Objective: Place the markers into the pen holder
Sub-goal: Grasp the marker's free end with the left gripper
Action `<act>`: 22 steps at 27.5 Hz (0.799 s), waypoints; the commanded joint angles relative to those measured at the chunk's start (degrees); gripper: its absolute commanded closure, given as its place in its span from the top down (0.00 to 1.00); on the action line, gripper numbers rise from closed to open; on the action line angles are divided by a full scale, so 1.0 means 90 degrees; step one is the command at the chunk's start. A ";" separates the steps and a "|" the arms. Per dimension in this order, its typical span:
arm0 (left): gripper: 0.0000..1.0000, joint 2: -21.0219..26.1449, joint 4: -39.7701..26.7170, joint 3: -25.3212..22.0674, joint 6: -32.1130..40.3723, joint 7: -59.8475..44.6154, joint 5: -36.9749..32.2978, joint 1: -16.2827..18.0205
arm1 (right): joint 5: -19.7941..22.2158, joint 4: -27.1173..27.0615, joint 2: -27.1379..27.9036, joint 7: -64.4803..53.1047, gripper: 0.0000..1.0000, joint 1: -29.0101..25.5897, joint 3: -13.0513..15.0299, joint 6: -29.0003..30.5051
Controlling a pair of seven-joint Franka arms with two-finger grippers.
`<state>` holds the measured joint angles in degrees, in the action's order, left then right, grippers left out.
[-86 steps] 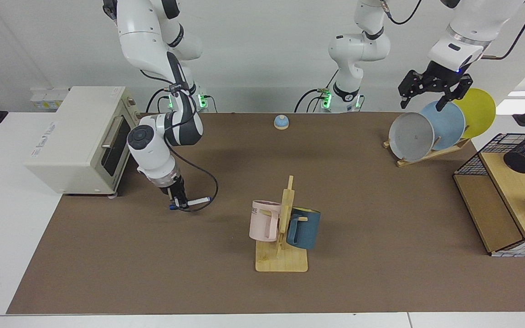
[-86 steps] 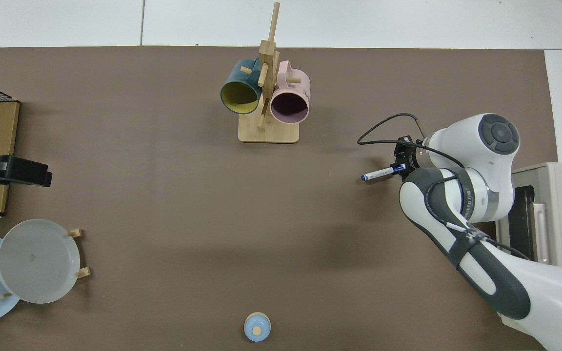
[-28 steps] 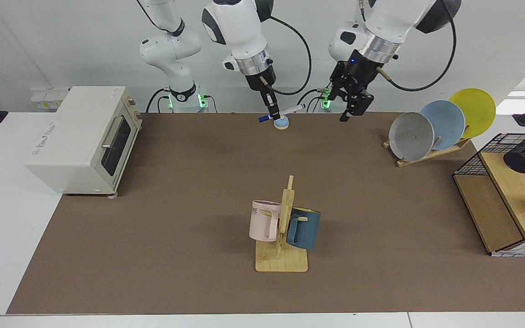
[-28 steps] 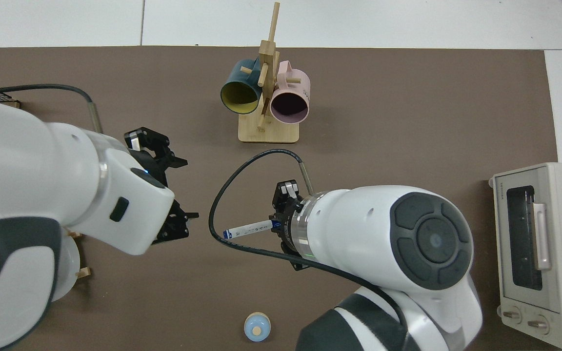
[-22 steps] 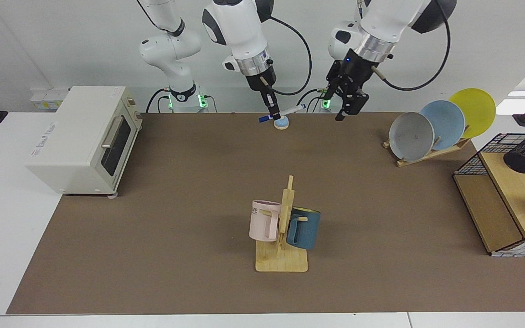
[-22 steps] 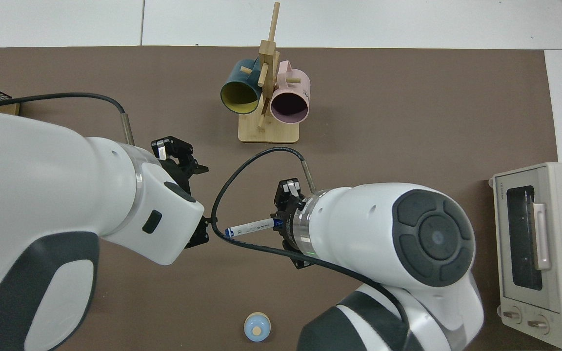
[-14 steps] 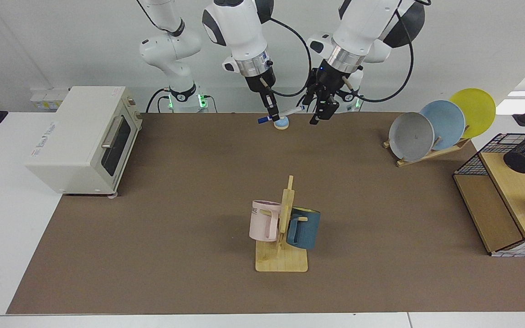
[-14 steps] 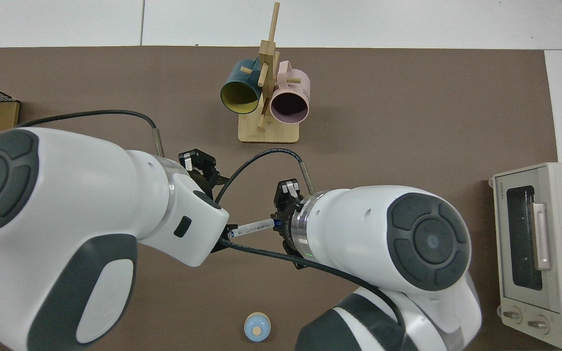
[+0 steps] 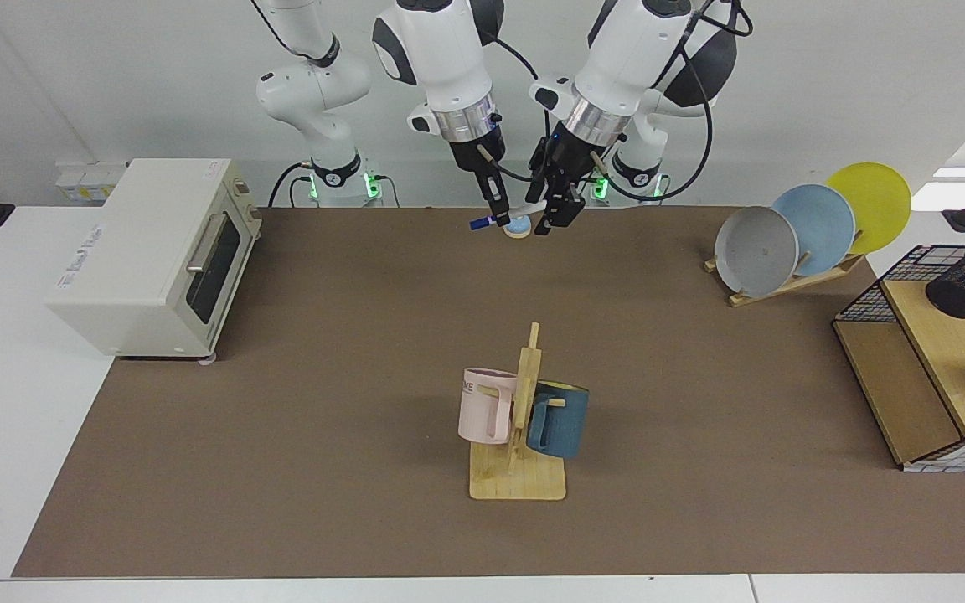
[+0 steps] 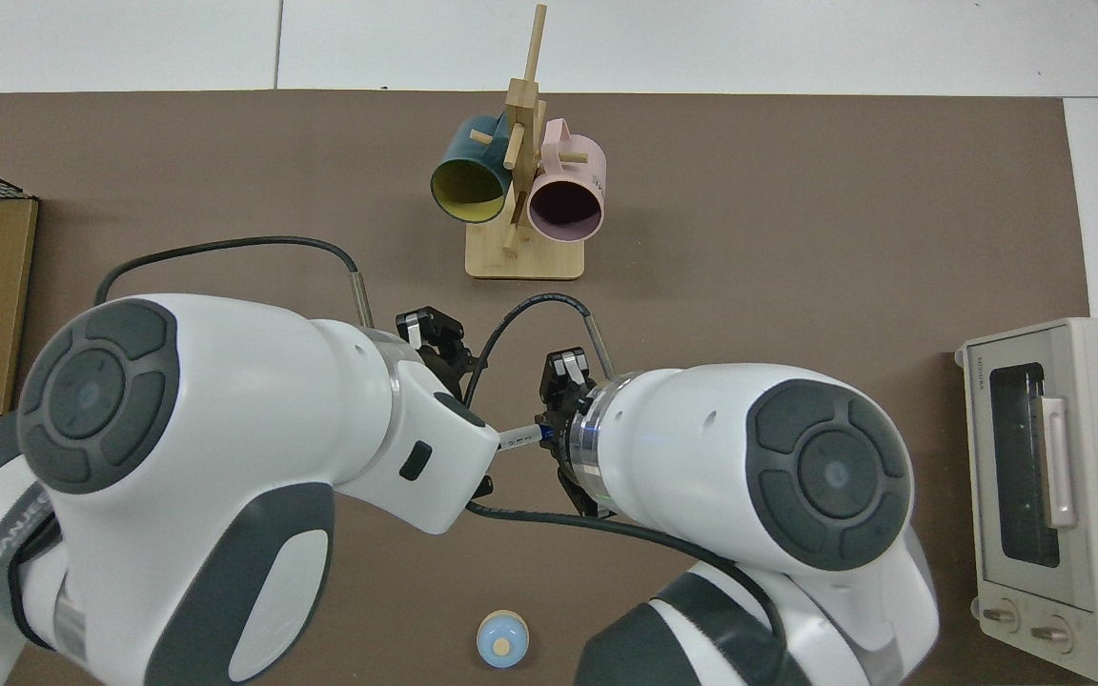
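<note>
My right gripper [image 9: 499,214] hangs above the back middle of the table, shut on the marker [image 9: 524,208]. The marker is held roughly level, its blue cap pointing towards the oven side. My left gripper [image 9: 556,211] is open right beside it, with the marker's free end between its spread fingers. In the top view only a short piece of the marker [image 10: 517,438] shows between the two wrists; the left gripper [image 10: 458,410] is mostly hidden under its own arm. The black mesh pen holder [image 9: 963,286] stands on the rack at the far right.
A mug tree [image 9: 519,469] with a pink and a blue mug stands at front centre. A toaster oven [image 9: 147,251] sits at the view's left, a plate rack [image 9: 792,239] and wire shelf rack [image 9: 910,377] at its right. A small blue bell [image 9: 519,226] lies below the grippers.
The right arm lifted the marker from near the oven to the back centre and holds there. The left arm swung in from the plate rack until its open fingers reached the marker's free end.
</note>
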<state>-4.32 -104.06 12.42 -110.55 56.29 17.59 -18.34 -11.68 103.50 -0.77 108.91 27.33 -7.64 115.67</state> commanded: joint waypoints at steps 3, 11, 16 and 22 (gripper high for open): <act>0.64 -0.0213 -0.0401 0.0066 -0.0207 -0.0073 0.0106 -0.0101 | 0.0116 -0.0123 0.0026 0.0086 0.00 0.0029 -0.0001 0.0009; 0.56 -0.0232 -0.0440 0.0105 -0.0129 -0.0073 0.0106 -0.0101 | 0.0106 -0.0133 0.0056 0.0077 0.00 0.0010 -0.0001 0.0000; 0.52 -0.0232 -0.0440 0.0105 -0.0109 -0.0073 0.0106 -0.0101 | 0.0116 -0.0143 0.0056 0.0077 0.00 -0.0010 -0.0001 0.0029; 0.27 -0.0232 -0.0440 0.0105 -0.0099 -0.0063 0.0106 -0.0091 | 0.0106 -0.0153 0.0056 0.0077 0.00 -0.0010 -0.0001 0.0029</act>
<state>-4.42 -105.67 13.86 -110.56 56.13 17.63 -18.53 -11.67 103.15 -0.77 108.91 27.37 -7.56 115.72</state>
